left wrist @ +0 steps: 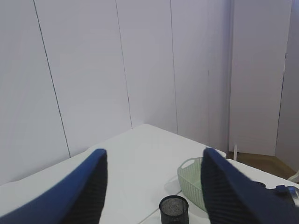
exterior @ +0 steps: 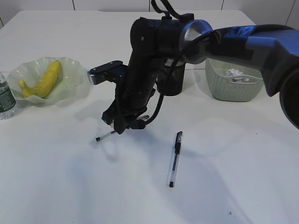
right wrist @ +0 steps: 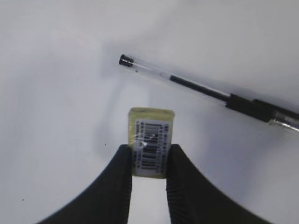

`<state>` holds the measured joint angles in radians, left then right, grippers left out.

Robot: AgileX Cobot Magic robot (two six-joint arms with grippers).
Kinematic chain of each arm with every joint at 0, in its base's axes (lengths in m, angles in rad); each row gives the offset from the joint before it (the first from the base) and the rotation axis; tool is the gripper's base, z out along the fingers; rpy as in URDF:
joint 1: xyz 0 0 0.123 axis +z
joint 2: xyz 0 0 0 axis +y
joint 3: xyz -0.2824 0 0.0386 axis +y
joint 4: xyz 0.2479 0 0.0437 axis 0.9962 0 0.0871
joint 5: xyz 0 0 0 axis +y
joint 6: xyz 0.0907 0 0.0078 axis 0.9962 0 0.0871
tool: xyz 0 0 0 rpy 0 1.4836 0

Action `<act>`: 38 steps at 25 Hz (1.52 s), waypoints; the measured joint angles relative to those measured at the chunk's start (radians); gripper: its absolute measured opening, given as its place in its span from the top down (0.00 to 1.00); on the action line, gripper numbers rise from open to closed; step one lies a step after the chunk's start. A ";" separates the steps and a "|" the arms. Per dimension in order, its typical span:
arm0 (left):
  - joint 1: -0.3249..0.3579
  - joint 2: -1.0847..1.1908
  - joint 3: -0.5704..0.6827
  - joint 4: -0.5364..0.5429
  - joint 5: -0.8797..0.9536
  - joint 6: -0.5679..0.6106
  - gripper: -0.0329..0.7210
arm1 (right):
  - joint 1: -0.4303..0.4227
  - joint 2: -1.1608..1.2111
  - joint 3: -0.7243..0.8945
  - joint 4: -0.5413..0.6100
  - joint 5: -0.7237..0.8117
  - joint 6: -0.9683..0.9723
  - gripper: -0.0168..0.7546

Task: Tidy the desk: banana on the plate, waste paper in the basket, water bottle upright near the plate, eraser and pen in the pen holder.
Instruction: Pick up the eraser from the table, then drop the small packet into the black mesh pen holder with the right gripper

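Eraser (right wrist: 150,147): barcode label with tiny print, too small to read. Water bottle (exterior: 6,99) label: nothing readable. No other text seen.

Bright, even light is falling from overhead, casting soft grey shadows on the desk (exterior: 70,186) under the arm (exterior: 145,70). The close fingers (left wrist: 84,191) are appearing blurred; the eraser (right wrist: 151,142) is showing sharp.

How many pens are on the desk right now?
2. One pen lies in the open towards the front of the desk. A second pen sticks out from under the right hand, which holds the eraser. More could be hidden behind the arm.
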<state>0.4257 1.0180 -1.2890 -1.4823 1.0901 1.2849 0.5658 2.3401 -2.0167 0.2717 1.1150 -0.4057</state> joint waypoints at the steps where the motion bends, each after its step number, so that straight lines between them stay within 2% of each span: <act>1: 0.000 0.000 0.000 0.000 0.000 0.000 0.37 | 0.000 0.000 -0.009 0.000 0.000 0.002 0.76; 12: 0.000 0.000 0.000 0.000 -0.032 0.000 0.37 | 0.000 0.001 -0.123 -0.011 0.002 0.032 0.77; 22: 0.000 0.000 0.000 0.000 -0.073 0.000 0.37 | -0.018 0.001 -0.330 -0.160 0.002 0.109 0.77; 31: 0.000 0.000 0.000 0.000 -0.075 0.000 0.37 | -0.122 0.001 -0.388 -0.220 -0.041 0.192 0.77; 38: 0.000 0.000 0.000 0.000 -0.082 0.000 0.37 | -0.197 0.001 -0.388 -0.226 -0.171 0.232 0.77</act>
<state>0.4257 1.0180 -1.2890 -1.4823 1.0081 1.2849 0.3693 2.3407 -2.4048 0.0460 0.9441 -0.1735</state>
